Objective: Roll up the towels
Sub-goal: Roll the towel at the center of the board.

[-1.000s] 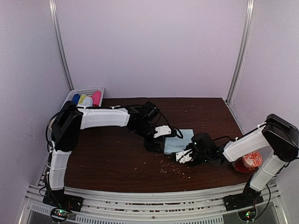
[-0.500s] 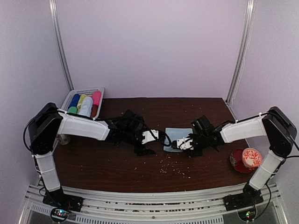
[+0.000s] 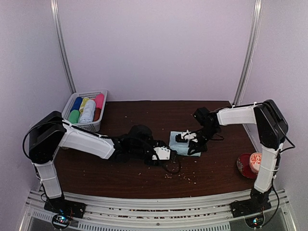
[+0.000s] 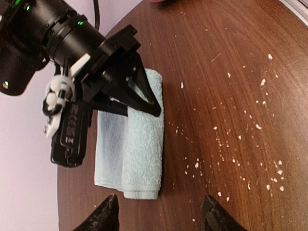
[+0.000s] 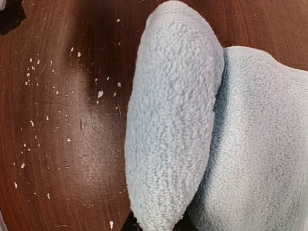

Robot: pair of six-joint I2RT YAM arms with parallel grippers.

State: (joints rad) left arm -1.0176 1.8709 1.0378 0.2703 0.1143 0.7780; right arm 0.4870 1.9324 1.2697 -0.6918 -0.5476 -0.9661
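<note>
Towel [image 4: 137, 154], pale blue and part rolled, lies on the table [image 3: 120, 115] right of the middle. At the far left a basket [image 3: 91, 92] holds coloured rolls [image 3: 87, 109]. My left gripper [image 4: 161, 219] hovers low just left of the towel, fingers [image 4: 108, 217] apart, gripping nothing. My right gripper [image 4: 143, 113] is closed on the rolled fold along the towel's near side. Crumbs [image 4: 231, 144] dot the wood nearby, and a red dish [image 3: 252, 164] sits by the table's near right edge.

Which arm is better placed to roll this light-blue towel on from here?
Right. The right pincer is shut on the folded-over edge of the towel, ready to turn it further. The left pincer is open, just off the towel's end, holding nothing.
</note>
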